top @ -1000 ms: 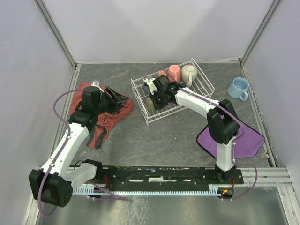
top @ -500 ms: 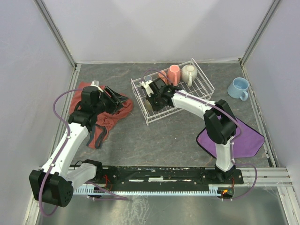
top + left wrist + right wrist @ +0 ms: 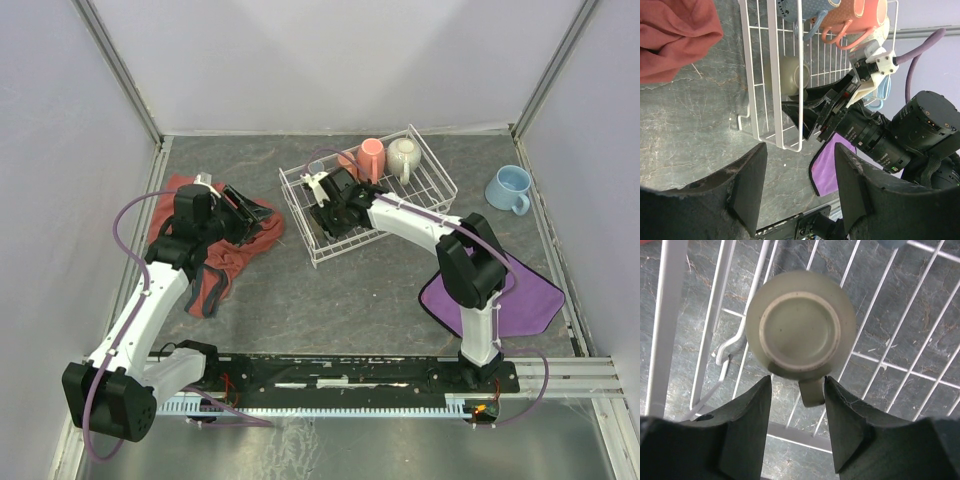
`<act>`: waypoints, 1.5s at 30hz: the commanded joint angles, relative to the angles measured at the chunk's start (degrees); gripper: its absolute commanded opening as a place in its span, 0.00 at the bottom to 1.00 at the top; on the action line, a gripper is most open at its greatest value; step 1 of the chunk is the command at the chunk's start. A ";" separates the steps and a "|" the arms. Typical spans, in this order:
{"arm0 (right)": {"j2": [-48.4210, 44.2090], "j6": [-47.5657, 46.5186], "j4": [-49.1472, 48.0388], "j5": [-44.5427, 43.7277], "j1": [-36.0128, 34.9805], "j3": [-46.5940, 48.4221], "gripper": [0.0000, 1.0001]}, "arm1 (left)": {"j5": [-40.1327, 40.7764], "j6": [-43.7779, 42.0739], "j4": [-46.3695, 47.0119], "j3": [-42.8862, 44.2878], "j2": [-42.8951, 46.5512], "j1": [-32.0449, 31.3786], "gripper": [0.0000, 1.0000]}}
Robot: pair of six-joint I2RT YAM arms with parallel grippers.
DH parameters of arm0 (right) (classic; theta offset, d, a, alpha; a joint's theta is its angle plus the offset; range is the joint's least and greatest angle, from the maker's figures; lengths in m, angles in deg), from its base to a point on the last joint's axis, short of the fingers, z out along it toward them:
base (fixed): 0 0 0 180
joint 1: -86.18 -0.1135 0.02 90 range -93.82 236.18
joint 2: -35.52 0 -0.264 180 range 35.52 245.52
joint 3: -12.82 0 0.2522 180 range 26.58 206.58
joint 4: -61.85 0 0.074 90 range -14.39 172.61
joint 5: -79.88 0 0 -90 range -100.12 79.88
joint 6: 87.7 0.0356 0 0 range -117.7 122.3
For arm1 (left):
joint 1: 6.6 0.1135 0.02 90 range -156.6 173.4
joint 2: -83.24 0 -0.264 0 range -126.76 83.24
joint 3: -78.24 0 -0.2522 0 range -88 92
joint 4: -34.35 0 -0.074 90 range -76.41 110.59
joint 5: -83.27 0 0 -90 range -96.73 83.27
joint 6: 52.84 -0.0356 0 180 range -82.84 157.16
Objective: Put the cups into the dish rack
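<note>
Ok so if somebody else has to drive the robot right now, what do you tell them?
Left tool: open, empty, by the red cloth.
Right tool: open, at the upside-down olive-green mug in the dish rack.
Done: salmon mug and cream mug racked too, among others.
To do: the light blue mug, on the table right of the rack.

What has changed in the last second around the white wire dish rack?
The right gripper moved slightly left inside the white wire dish rack, then opened, letting go of the small olive-green ceramic mug, now upside down there. The left gripper stayed open; the light blue ceramic mug stayed outside.
</note>
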State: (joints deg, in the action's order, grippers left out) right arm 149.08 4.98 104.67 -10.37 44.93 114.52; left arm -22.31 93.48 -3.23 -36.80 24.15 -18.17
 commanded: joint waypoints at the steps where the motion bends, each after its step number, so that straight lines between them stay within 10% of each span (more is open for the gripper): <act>1: -5.84 2.04 -1.13 -0.01 -0.14 -1.07 0.54 | -1.05 -2.59 1.11 0.37 0.99 0.33 0.63; 14: -16.30 3.88 5.13 -2.55 1.90 0.83 0.55 | -0.68 -9.82 -2.69 3.90 -2.43 0.21 0.63; 25: -24.75 12.90 11.72 -1.40 20.74 1.70 0.57 | 3.75 -14.33 -6.31 16.35 -13.43 -8.84 0.63; 45: -3.32 6.57 18.88 -1.03 43.09 28.38 0.58 | 1.32 -21.00 -5.80 17.92 -17.92 -9.99 0.63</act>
State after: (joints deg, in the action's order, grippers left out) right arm 141.47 16.58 119.81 -7.70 86.63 134.81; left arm -19.38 76.45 -10.64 -20.21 6.86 -28.38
